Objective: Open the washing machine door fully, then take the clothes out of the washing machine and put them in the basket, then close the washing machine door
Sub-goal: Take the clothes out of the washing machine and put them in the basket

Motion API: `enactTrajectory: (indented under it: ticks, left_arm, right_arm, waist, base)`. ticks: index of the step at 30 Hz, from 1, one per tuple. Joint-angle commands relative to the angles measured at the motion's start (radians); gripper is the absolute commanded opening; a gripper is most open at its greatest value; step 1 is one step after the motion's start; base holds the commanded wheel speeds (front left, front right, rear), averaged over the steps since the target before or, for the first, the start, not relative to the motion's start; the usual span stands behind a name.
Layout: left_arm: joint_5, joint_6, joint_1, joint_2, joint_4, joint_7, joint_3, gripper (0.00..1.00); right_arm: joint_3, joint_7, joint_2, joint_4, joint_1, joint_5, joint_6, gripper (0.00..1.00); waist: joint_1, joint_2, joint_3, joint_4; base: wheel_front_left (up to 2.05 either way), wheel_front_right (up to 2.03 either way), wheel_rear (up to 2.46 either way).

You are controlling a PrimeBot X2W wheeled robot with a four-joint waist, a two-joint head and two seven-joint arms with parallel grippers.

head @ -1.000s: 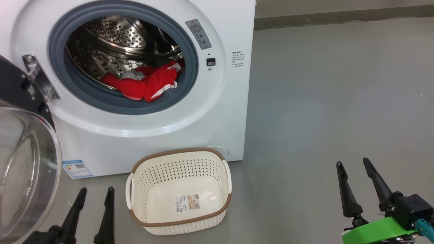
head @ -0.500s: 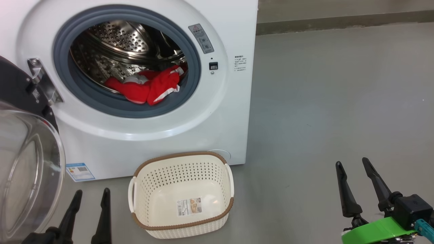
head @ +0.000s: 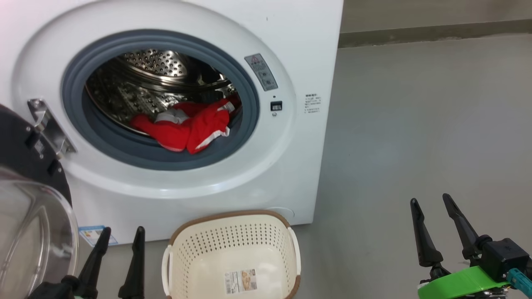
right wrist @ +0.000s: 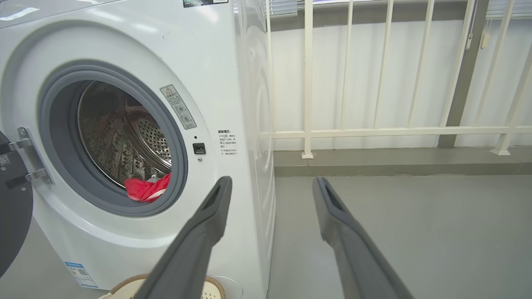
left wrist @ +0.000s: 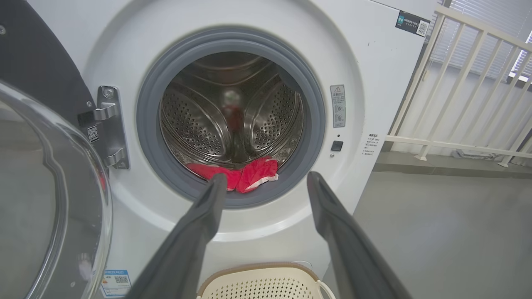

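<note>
Clothes lie low at the front of the washer, reachable because the door hangs swung out left. The basket sits just below the opening, likely for a short drop. Spread and empty, the left gripper and right gripper hover low.

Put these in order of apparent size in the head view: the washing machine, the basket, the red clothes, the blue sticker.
1. washing machine
2. basket, although the picture's bottom edge cuts it off
3. clothes, farther from the camera than the basket
4. blue sticker
</note>
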Motion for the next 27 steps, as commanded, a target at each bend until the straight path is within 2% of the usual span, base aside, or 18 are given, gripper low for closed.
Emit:
enactTrajectory:
  ticks: [1, 8, 27]
  left_arm:
    - [-0.005, -0.002, -0.029, 0.015, -0.031, -0.005, 0.03, 1.0]
    - [0.014, 0.034, -0.029, 0.016, -0.037, -0.004, 0.034, 1.0]
    - [0.012, 0.04, -0.052, 0.022, -0.006, -0.011, 0.017, 1.0]
  right_arm:
    - [0.021, -0.006, -0.012, -0.024, -0.021, 0.003, 0.006, 1.0]
    - [0.022, -0.006, -0.012, -0.02, -0.026, 0.006, 0.006, 1.0]
    - [0.025, -0.006, -0.012, -0.03, -0.024, -0.007, 0.006, 1.0]
  waist:
    - [0.0, 0.0, 0.002, 0.001]
    - [0.0, 0.0, 0.01, 0.008]
    - [0.0, 0.0, 0.039, 0.037]
  base:
    - [1.38, -1.38, 0.0]
    - [0.83, -0.83, 0.0]
    - [0.02, -0.02, 0.0]
